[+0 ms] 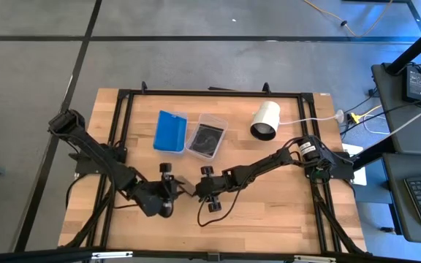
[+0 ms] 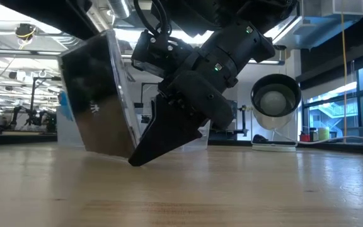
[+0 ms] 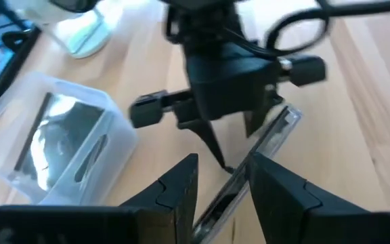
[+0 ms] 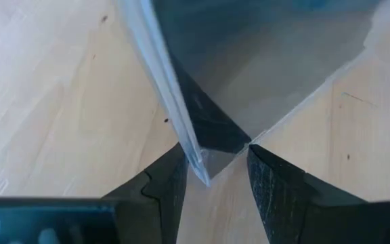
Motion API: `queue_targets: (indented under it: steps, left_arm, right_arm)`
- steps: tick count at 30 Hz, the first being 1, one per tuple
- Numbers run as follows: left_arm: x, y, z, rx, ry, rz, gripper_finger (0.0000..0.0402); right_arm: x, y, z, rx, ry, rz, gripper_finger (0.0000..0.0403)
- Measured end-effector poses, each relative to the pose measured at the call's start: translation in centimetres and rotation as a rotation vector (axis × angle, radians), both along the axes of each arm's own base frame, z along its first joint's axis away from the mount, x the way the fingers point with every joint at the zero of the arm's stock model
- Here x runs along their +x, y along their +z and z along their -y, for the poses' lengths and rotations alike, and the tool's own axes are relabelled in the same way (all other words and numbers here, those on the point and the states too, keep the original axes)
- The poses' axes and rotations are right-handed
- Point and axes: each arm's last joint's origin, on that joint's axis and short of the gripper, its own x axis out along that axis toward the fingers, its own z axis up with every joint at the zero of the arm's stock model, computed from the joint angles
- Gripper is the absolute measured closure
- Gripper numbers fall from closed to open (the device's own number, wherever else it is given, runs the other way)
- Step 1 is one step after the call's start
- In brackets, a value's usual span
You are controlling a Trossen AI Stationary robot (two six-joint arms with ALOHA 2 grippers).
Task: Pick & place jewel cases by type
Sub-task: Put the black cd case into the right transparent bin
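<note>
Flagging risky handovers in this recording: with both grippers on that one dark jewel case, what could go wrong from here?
1. The dark jewel case stands tilted on one corner between the left gripper and the right gripper; only the left one pinches an edge, so it could slip and fall flat.
2. Pulling in opposite directions might pry the hinged case open.

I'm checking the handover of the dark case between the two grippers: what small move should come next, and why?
Probably the right gripper should finish closing on the dark case. The case stands tilted on edge above the table, its corner between the right gripper's fingers, with the left fingers holding its other edge. The dark tub waits behind.
</note>
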Motion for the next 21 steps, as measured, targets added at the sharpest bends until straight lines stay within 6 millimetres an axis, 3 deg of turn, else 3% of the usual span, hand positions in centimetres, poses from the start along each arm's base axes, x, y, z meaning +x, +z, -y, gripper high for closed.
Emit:
queue_targets:
  steps: [9, 21]
  left_arm:
    - [0.5, 0.1, -0.6, 0.081, -0.025, -0.009, 0.0276]
    - [0.8, 0.1, -0.8, 0.05, -0.018, 0.002, 0.0277]
  right_arm:
    - [0.0, 0.1, 0.0, -0.019, -0.031, 0.014, 0.0244]
    - [-0.2, 0.4, -0.2, -0.008, -0.184, 0.033, 0.0244]
